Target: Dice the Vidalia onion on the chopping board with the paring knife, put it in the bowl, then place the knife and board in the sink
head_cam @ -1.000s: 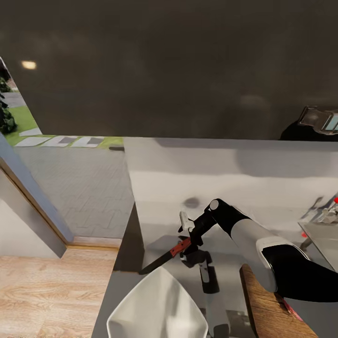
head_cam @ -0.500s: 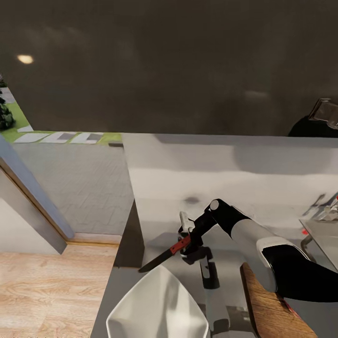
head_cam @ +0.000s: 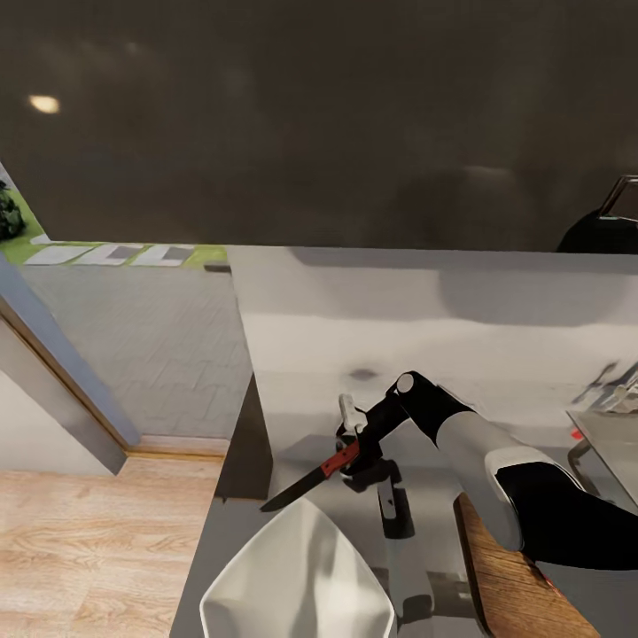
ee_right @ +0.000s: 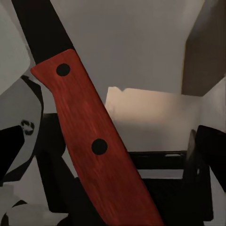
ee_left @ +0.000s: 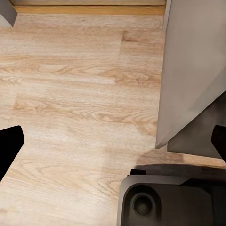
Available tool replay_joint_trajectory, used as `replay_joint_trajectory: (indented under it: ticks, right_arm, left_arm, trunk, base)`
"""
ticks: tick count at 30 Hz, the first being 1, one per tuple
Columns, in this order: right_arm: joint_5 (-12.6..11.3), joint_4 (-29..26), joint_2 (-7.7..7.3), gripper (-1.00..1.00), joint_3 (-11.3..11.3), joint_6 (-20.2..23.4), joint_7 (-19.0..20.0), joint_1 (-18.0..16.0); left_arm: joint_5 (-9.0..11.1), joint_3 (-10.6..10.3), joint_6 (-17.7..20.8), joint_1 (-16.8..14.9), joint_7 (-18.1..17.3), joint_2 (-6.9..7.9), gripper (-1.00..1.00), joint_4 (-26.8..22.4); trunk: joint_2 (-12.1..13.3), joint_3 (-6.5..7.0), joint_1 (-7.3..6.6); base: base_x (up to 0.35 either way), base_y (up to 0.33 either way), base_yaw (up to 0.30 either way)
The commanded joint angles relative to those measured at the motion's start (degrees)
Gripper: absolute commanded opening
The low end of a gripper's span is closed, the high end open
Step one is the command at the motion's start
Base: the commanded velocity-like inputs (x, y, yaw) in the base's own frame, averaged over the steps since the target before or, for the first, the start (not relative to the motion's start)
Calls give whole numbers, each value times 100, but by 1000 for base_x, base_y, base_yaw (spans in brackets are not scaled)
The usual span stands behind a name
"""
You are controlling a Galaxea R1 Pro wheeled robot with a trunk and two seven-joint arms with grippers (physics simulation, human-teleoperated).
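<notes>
Above the countertop (head_cam: pixel 354 328), the right gripper (head_cam: pixel 354 454) is at the paring knife's reddish-brown handle, fingers open around it, the dark blade slanting down and away from the gripper toward the counter's end. Just below the blade tip sits the white bowl (head_cam: pixel 297 576); on the gripper's other side, beside its forearm, lies the chopping board (head_cam: pixel 505 580). Well beyond the board, the sink (head_cam: pixel 611 434) shows its drainboard corner and tap. The left gripper (ee_left: pixel 113 146) hangs over wooden floor with its fingertips spread wide and nothing between them. Judging by this, picking up the knife for dicing is in hand; next, the gripper must close on the handle, lift the knife and take it to the board.
</notes>
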Motion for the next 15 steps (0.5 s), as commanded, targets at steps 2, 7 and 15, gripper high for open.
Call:
replay_joint_trajectory:
  ticks: [2,7,15]
  right_arm:
    - [71,183,11,100,34,-19,-75,2]
    - [81,185,12,100,34,-19,-280,3]
    - [195,185,8,-100,34,-23,-327,10]
  left_arm:
    - [31,-34,-9,-1,43,9,100,-7]
    - [31,-39,-9,-1,43,9,100,-7]
    - [31,-40,-9,-1,43,9,100,-7]
  trunk:
    - [-7,-12,5]
    - [-7,-13,5]
    - [-7,-13,5]
  base:
    - [0,0,0]
    - [0,0,0]
    - [0,0,0]
